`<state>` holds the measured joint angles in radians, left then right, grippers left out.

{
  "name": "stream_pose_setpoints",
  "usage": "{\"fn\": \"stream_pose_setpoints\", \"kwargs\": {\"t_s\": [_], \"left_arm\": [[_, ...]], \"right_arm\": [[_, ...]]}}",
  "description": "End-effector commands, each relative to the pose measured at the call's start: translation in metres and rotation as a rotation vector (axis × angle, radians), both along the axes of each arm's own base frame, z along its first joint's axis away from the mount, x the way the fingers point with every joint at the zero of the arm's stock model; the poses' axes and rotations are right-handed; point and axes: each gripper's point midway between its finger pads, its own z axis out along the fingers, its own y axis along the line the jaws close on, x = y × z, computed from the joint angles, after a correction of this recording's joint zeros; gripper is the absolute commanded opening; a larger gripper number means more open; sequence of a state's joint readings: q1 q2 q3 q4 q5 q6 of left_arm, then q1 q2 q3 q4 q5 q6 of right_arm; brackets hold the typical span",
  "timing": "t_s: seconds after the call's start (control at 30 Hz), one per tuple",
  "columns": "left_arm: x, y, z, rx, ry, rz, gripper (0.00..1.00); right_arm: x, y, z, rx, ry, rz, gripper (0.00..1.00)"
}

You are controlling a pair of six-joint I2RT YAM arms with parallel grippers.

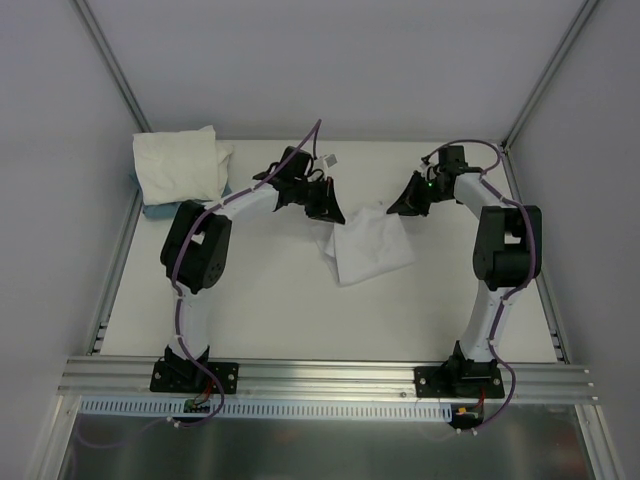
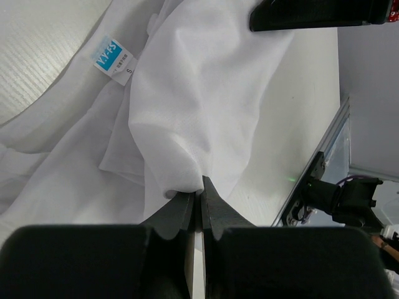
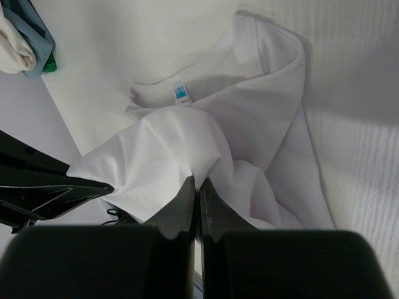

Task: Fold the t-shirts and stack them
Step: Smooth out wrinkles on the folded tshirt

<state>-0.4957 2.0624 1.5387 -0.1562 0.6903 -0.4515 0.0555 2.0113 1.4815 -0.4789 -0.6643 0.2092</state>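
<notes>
The left arm [image 1: 195, 250] and right arm [image 1: 505, 250] rise from their bases, bend at the elbow and reach inward toward each other. The left gripper [image 1: 325, 207] and right gripper [image 1: 408, 200] face one another, near but apart, tilted downward. Each has its jaws pressed together, pinching a fold of the shirt [image 1: 370, 250].

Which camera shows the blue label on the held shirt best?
The left wrist view: the label is large there, with its blue patch and an S legible. In the right wrist view the label is just a small blue speck. From the top external view it cannot be made out.
</notes>
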Motion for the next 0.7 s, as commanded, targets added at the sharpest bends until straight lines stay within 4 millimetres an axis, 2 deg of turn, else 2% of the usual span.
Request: {"fn": "stream_pose_setpoints", "kwargs": {"t_s": [0.0, 0.43, 0.67], "left_arm": [[0.003, 0.008, 0.028, 0.002, -0.097, 0.007, 0.0], [0.009, 0.023, 0.042, 0.057, -0.193, 0.065, 0.0], [0.004, 0.025, 0.035, 0.07, -0.174, 0.061, 0.0]], "right_arm": [[0.006, 0.011, 0.028, 0.032, -0.053, 0.024, 0.0], [0.002, 0.016, 0.034, 0.035, -0.062, 0.04, 0.01], [0.001, 0.02, 0.033, 0.042, -0.056, 0.051, 0.0]]}}
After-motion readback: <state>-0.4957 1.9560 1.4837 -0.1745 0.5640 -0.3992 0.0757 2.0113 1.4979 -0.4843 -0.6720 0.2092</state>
